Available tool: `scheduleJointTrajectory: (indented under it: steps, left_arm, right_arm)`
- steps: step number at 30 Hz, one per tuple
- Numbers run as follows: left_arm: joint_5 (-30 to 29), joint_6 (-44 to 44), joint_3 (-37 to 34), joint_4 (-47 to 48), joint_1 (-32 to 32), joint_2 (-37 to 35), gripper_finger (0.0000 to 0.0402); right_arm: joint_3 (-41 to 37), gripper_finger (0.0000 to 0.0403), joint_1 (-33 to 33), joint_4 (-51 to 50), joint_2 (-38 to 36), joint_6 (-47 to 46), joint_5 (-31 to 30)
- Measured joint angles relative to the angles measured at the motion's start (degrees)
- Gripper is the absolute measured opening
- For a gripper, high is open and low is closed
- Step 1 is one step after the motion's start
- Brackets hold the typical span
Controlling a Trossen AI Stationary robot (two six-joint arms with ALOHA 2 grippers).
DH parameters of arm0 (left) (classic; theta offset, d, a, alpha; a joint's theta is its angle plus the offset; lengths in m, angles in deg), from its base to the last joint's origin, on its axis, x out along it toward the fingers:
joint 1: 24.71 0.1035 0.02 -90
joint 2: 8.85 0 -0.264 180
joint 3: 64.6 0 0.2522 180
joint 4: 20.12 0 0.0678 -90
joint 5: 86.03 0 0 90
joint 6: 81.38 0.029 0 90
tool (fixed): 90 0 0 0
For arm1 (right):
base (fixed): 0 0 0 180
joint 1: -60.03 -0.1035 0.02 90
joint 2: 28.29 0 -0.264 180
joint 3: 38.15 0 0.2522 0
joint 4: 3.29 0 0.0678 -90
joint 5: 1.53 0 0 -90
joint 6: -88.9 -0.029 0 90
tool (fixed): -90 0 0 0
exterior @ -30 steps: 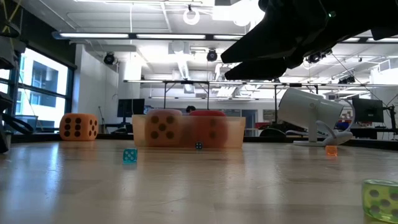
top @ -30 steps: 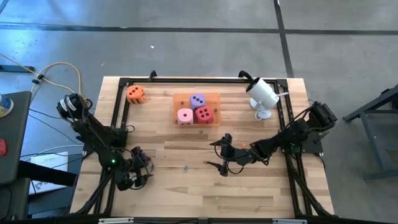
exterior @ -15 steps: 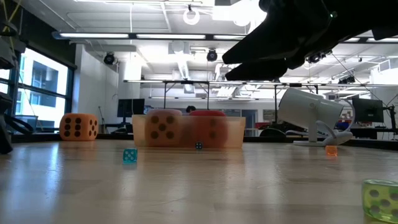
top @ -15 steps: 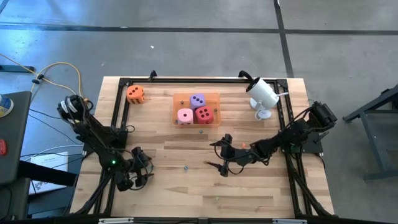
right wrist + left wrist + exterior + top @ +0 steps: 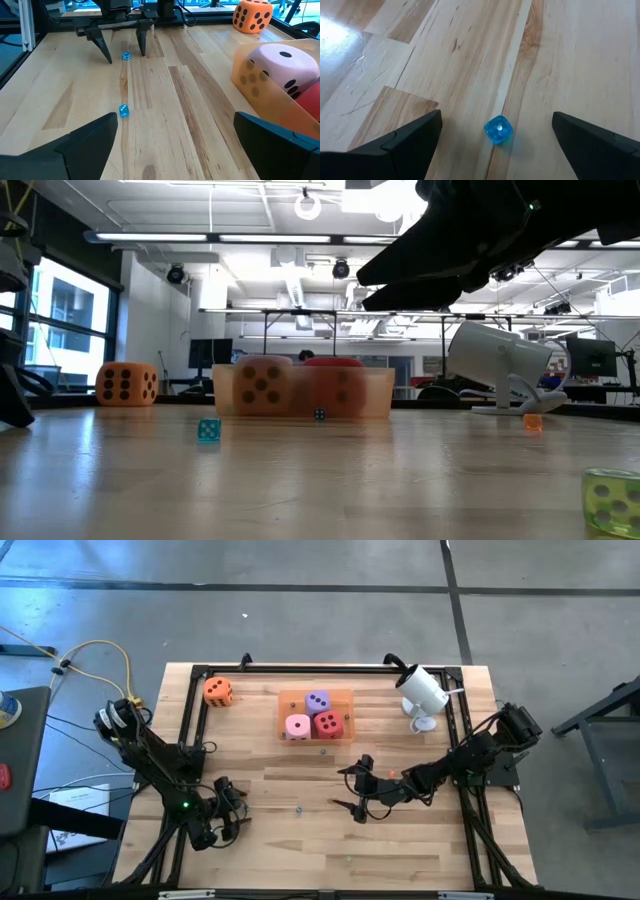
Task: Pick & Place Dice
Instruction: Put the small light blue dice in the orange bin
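Inside orange tray [image 5: 344, 696]: pink [image 5: 298, 725], red [image 5: 327, 723], purple dice [image 5: 318, 701].

We see the surface [image 5: 300, 840] evenly lit from above in the high view, with only soft, short shadows under the arms. In the low view, ceiling lamps [image 5: 308, 204] glow bright and a window [image 5: 60, 320] at the left lets in daylight; the arm overhead shows as a dark silhouette against them. The near yellow-green die [image 5: 612, 500] there looks blurred, as does the wood in front. In the left wrist view a white glare patch [image 5: 337, 35] washes out the wood at one corner, and the blue die [image 5: 498, 129] is slightly soft. The right wrist view is bright and clear.
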State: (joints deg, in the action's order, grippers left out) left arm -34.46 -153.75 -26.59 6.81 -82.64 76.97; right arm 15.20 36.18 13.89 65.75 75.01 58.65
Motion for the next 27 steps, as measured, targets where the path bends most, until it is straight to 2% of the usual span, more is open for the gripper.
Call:
scheduleJointTrajectory:
  steps: [3, 11, 15, 19, 27]
  left_arm:
    - [0.08, -0.59, 0.00, 0.21, 0.02, 0.02, 0.0352]
    - [0.67, -1.82, -0.05, 1.50, -0.83, 0.04, 0.0245]
    - [0.47, -5.22, -0.07, 2.93, -2.70, 0.11, 0.0207]
    - [0.10, -6.14, -0.07, 3.05, -4.28, -0.15, 0.0191]
    - [0.89, -8.25, -0.04, 3.37, -5.41, -1.40, 0.0188]
  right_arm:
    - [0.00, 0.0393, 0.00, -0.04, 0.00, 0.00, 0.00]
    - [0.00, 0.0393, 0.00, -0.31, 0.00, 0.00, 0.00]
    - [0.00, 0.0393, 0.00, -0.31, 0.00, -0.02, 0.00]
    - [0.00, 0.0393, 0.00, -0.31, 0.00, -0.02, 0.00]
    - [0.00, 0.0393, 0.00, -0.33, 0.00, -0.02, 0.00]
